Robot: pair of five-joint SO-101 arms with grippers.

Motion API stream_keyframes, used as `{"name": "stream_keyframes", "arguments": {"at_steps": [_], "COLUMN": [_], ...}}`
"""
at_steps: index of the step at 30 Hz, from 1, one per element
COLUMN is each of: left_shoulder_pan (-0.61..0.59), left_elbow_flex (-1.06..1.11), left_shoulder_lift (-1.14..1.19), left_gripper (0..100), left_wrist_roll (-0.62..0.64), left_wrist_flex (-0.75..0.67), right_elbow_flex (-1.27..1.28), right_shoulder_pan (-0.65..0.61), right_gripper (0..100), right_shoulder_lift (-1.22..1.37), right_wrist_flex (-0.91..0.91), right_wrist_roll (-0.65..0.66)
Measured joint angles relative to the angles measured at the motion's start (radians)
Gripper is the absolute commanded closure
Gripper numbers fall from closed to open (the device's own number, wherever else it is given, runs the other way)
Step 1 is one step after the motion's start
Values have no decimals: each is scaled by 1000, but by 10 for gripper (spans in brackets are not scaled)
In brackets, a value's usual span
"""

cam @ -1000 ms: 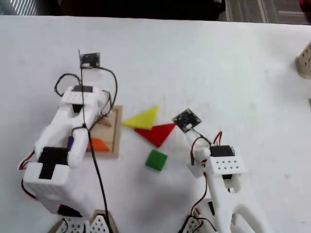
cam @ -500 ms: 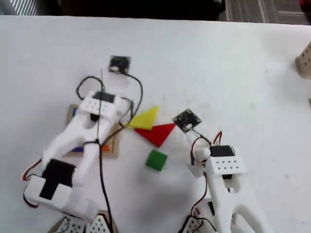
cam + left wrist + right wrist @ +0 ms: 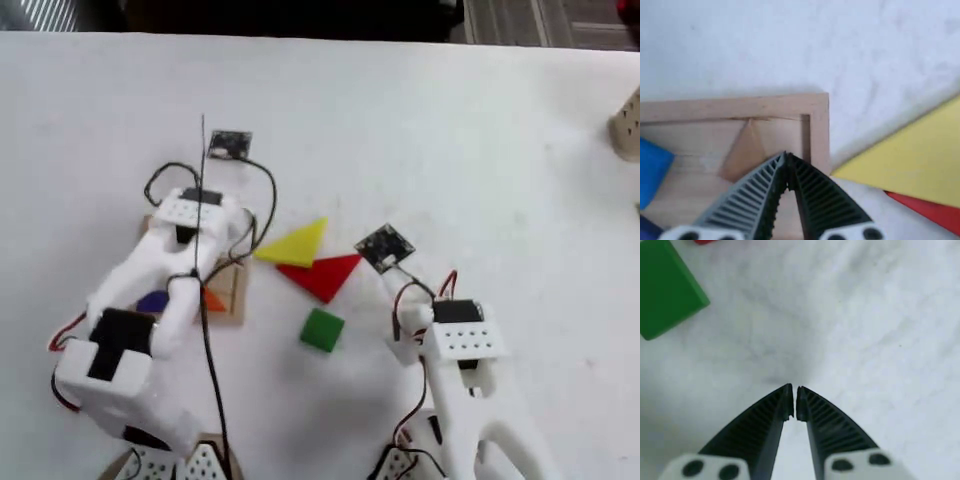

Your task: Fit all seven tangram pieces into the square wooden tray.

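Note:
The square wooden tray [image 3: 236, 296] [image 3: 817, 102] lies under my left arm and is mostly covered by it. Inside it I see an orange piece [image 3: 212, 299], a purple piece [image 3: 152, 301], a blue piece [image 3: 651, 165] and a wood-coloured triangle [image 3: 744, 150]. My left gripper [image 3: 787, 161] is shut and empty over the tray's corner. On the table beside the tray lie the yellow triangle [image 3: 296, 243] [image 3: 910, 160], the red triangle [image 3: 324, 275] [image 3: 930, 210] and the green square [image 3: 322, 329] [image 3: 665, 287]. My right gripper [image 3: 794, 402] is shut and empty over bare table near the green square.
A perforated beige object [image 3: 627, 125] stands at the far right edge. Cables loop over both arms. White table surface [image 3: 450, 130] stretches open behind and to the right of the pieces.
My left arm swung right toward the yellow triangle, then came back a little to the left over the tray. The right arm and loose pieces stayed put.

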Motion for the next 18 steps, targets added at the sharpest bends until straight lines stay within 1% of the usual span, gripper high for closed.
{"name": "stream_keyframes", "arguments": {"at_steps": [5,7,11,14,18], "left_shoulder_pan": [0,0,-6,-61,-167], "left_elbow_flex": [3,35,155,241,258], "left_shoulder_lift": [-5,-31,-126,-195,-209], "left_gripper": [977,977,977,977,977], "left_wrist_roll": [-2,-2,-71,-83,-83], "left_wrist_flex": [69,71,34,-11,-64], "right_elbow_flex": [0,0,0,0,0], "right_shoulder_pan": [0,2,-2,-2,-2], "right_gripper": [981,981,981,981,981], "right_shoulder_lift": [0,0,0,0,0], "right_wrist_flex": [0,0,0,0,0], "right_wrist_roll": [14,29,35,35,35]}}
